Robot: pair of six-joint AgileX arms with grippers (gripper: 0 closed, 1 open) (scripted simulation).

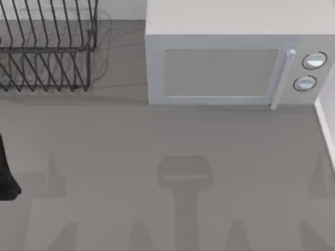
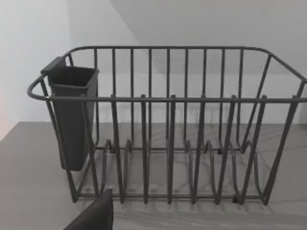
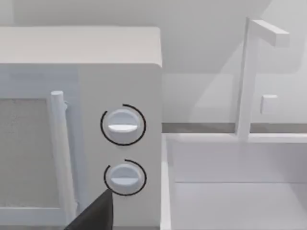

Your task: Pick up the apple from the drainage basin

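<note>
Where the apple lies cannot be told, so the right hand [image 3: 93, 215], whose grip state cannot be told any more than the left hand's [image 2: 93, 218], should probably first search the sink [image 3: 230, 191] beside the microwave [image 1: 220, 57], then the rack [image 2: 168, 143].

The left arm [image 1: 6, 172] is plain matte black, and both wrist views show a black, wedge-shaped part

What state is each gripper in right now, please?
Left gripper: a dark part shows before the dark wire dish rack; cannot tell.
Right gripper: a dark part shows before the white microwave; cannot tell.
</note>
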